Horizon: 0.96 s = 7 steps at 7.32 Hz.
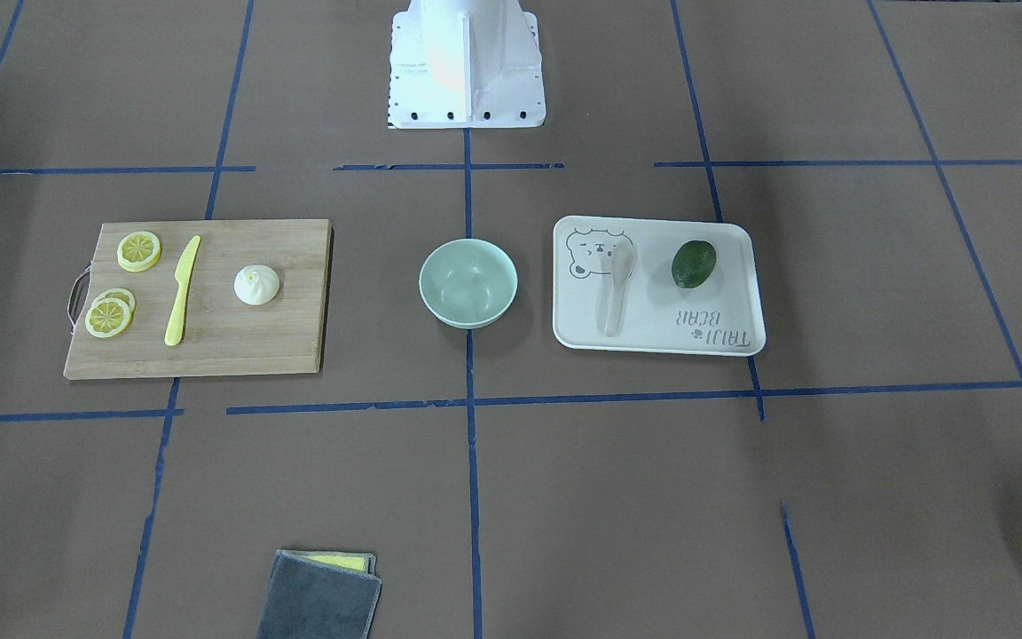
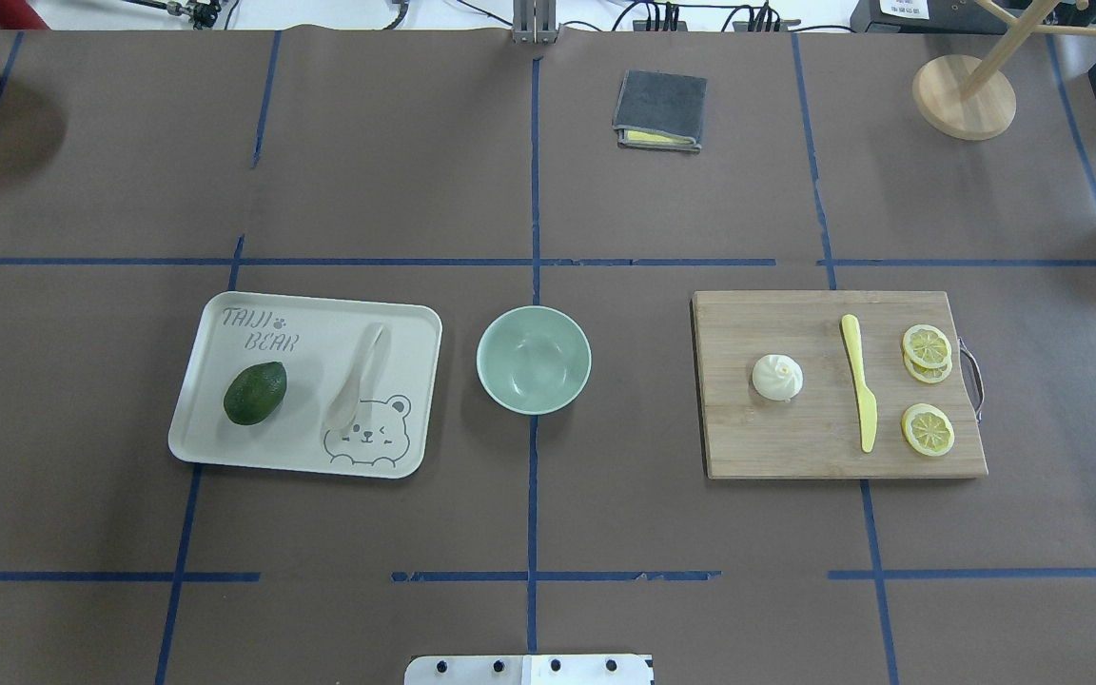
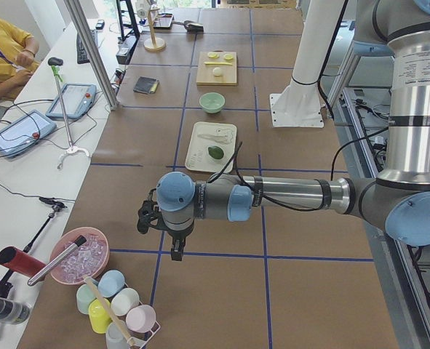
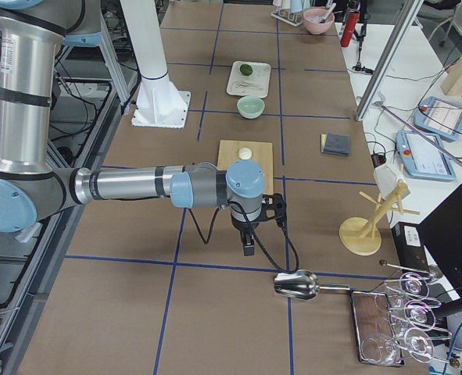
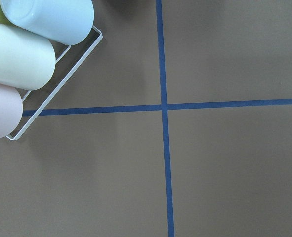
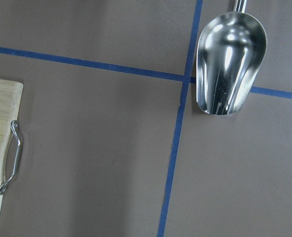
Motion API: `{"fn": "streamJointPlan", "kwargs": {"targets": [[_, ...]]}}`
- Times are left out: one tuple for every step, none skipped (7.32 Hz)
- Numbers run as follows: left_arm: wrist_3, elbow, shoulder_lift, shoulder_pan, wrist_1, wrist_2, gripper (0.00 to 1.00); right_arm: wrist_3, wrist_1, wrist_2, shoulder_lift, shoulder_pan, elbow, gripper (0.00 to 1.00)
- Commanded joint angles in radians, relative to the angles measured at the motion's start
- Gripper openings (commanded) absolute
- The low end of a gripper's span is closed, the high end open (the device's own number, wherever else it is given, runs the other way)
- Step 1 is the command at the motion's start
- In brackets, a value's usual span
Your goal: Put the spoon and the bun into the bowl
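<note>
Nearest in the left side view, the left gripper (image 3: pixel 176 251) is held pointing down over the table at the robot's left end, close by a rack of pastel cups (image 5: pixel 22 54). Whether its fingers are spread or closed cannot be told. The right gripper (image 4: pixel 248 247) is hung at the opposite end, beside a metal scoop (image 6: pixel 229 61), and its state cannot be told either.

The spoon (image 2: pixel 358 379) is laid on the bear-printed tray (image 2: pixel 310 319), near the avocado (image 2: pixel 255 392) but apart from it, on the left side of the bowl (image 2: pixel 510 385). Its long axis is run roughly away from the robot, slightly slanted, with the wider scoop end seemingly nearer the robot's base. The bun (image 2: pixel 777 377) is set upright on the cutting board (image 2: pixel 795 442), on the bowl's right side, apart from the yellow knife (image 2: pixel 860 381). The bowl is stood empty between tray and board.

The left arm is judged nearer the spoon and the right arm nearer the bun. From the left gripper the spoon is to be sought inward along the table, with the bowl just past the tray. The fingers would need to be closed crosswise to the slanted handle.
</note>
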Motion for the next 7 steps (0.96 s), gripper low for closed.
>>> {"fn": "streamJointPlan", "kwargs": {"targets": [[0.004, -0.012, 0.020, 0.003, -0.005, 0.002, 1.00, 0.001, -0.004, -0.002, 0.007, -0.001, -0.005, 1.00], [0.007, -0.012, 0.025, 0.003, -0.007, 0.007, 1.00, 0.007, -0.004, 0.007, 0.007, -0.003, -0.008, 1.00], [0.004, -0.012, 0.024, 0.003, -0.007, 0.007, 1.00, 0.007, -0.006, 0.015, 0.004, -0.002, -0.008, 1.00], [0.004, -0.020, 0.022, 0.003, -0.009, 0.005, 1.00, 0.007, -0.032, 0.039, 0.010, -0.006, -0.021, 1.00], [0.007, -0.023, 0.016, 0.005, -0.010, 0.005, 1.00, 0.007, -0.049, 0.070, 0.027, -0.017, -0.027, 1.00], [0.007, -0.023, 0.016, 0.005, -0.012, 0.005, 1.00, 0.006, -0.069, 0.078, 0.032, -0.021, -0.021, 1.00], [0.007, -0.044, 0.017, 0.005, -0.010, 0.005, 1.00, 0.007, -0.070, 0.078, 0.032, -0.021, -0.022, 1.00]]}}
